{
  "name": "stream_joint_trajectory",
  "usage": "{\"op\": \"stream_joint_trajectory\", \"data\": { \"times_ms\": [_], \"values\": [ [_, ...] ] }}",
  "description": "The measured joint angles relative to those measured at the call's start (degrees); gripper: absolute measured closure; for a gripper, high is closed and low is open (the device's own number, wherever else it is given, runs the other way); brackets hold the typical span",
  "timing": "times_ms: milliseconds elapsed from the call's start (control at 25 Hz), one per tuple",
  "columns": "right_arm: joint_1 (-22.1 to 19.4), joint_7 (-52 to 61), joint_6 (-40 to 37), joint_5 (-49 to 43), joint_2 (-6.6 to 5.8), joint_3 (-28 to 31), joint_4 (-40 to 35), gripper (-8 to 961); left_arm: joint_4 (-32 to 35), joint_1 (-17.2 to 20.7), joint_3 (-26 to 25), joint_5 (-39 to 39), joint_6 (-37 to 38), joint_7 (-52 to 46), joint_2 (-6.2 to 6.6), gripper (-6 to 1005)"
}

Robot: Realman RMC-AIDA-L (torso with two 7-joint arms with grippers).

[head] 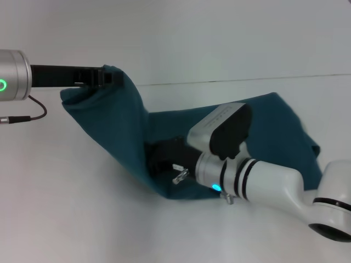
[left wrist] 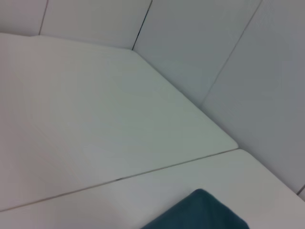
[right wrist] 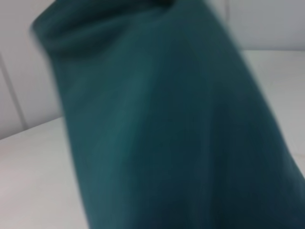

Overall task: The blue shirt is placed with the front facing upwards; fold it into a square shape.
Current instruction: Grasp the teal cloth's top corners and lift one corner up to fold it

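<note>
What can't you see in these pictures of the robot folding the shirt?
- Head view: the right end effector sits under a raised fold of the blue shirt; its fingers are hidden.
- Head view: the shirt's front print does not show; only plain cloth does.
- Left wrist view: only a shirt corner shows above the table; the left end effector is out of frame.
- Right wrist view: blurred cloth covers most of it.

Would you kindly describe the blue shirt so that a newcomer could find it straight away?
On the white table, the blue shirt is the dark teal cloth spread across the middle. The left gripper lifts one corner at the far left, and the right gripper works at its near fold. It is the only fabric there.
</note>
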Motion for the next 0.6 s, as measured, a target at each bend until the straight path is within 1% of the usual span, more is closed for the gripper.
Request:
{"op": "stream_joint_trajectory", "data": {
  "times_ms": [80, 160, 200, 320, 440, 520, 600],
  "values": [
    [-0.26, -0.19, -0.04, -3.99, -0.02, 2.98, 0.75, 951, 0.19, 0.0, 0.0, -0.33, 0.24, 0.15, 0.03, 979],
    [-1.76, -0.52, -1.01, -6.73, -0.35, 6.04, 1.22, 950, 0.19, 0.0, 0.0, -0.38, 0.29, 0.24, 0.09, 979],
    [-3.26, -0.63, -2.28, -7.31, -0.6, 7.83, 1.16, 950, 0.16, -0.01, 0.0, -0.39, 0.32, 0.29, 0.12, 979],
    [-9.96, -0.31, -8.77, -7.55, -1.13, 13.59, -0.97, 950, 0.25, 0.1, -0.02, -0.43, 0.39, 0.36, 0.15, 978],
    [-14.94, 0.01, -14.7, -7.53, -1.24, 17.78, -2.66, 949, 0.37, 0.23, 0.01, -0.74, 0.59, 0.39, 0.15, 978],
    [-16.04, 0.02, -15.05, -7.54, -1.27, 19.34, -2.97, 949, 0.54, 0.34, -0.02, -1.36, 0.75, 0.42, 0.12, 978],
    [-15.47, -0.02, -13.11, -7.61, -1.12, 19.74, -2.87, 948, 0.9, 0.44, -0.01, -2.03, 1.04, 0.46, 0.06, 978]
  ]
}}
